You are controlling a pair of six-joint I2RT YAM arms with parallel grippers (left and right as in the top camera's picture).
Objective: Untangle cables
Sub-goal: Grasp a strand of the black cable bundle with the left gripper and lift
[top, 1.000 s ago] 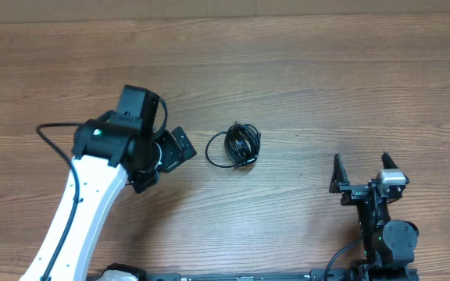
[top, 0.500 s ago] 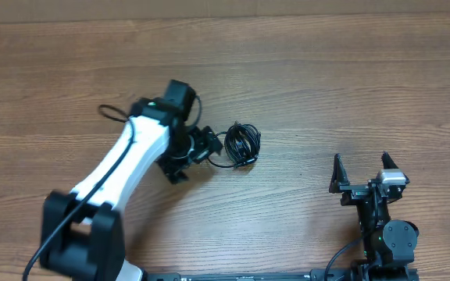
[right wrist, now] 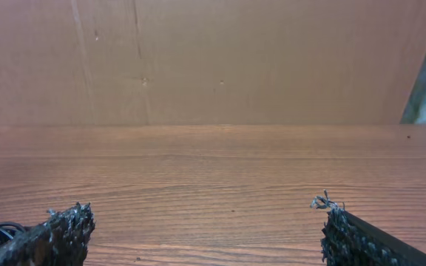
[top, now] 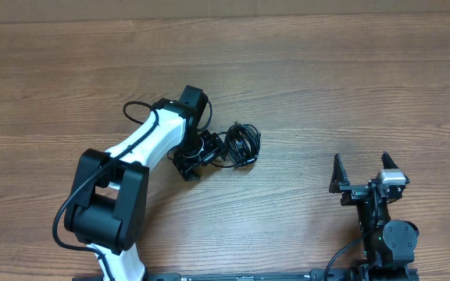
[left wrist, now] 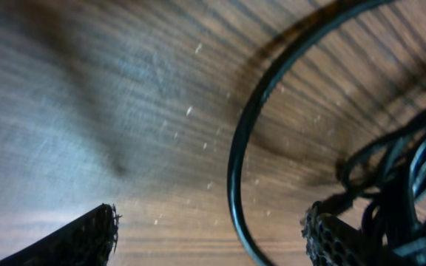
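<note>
Left tool (top: pixel 212 151) at the cables (top: pixel 242 145)
I've got it wide open, gripping nothing; cables at its 3 o'clock on my counter (top: pixel 326 78), one loop between the fingers (left wrist: pixel 80 240). Right tool (top: pixel 360 168) open, empty.

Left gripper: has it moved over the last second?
Yes. The left gripper has travelled right, reaching the cables, which stayed put.

The left gripper (left wrist: pixel 213 235) hangs close over a brown, wood-grained table (left wrist: pixel 87 96). Its two black, rough-textured fingertips (left wrist: pixel 87 240) sit wide apart at the bottom corners. Between them, nearer the right tip, a loop of the thin black cables (left wrist: pixel 231 174) curves down across the wood. The cables bunch into a tangle at the right edge, beside the right fingertip.
</note>
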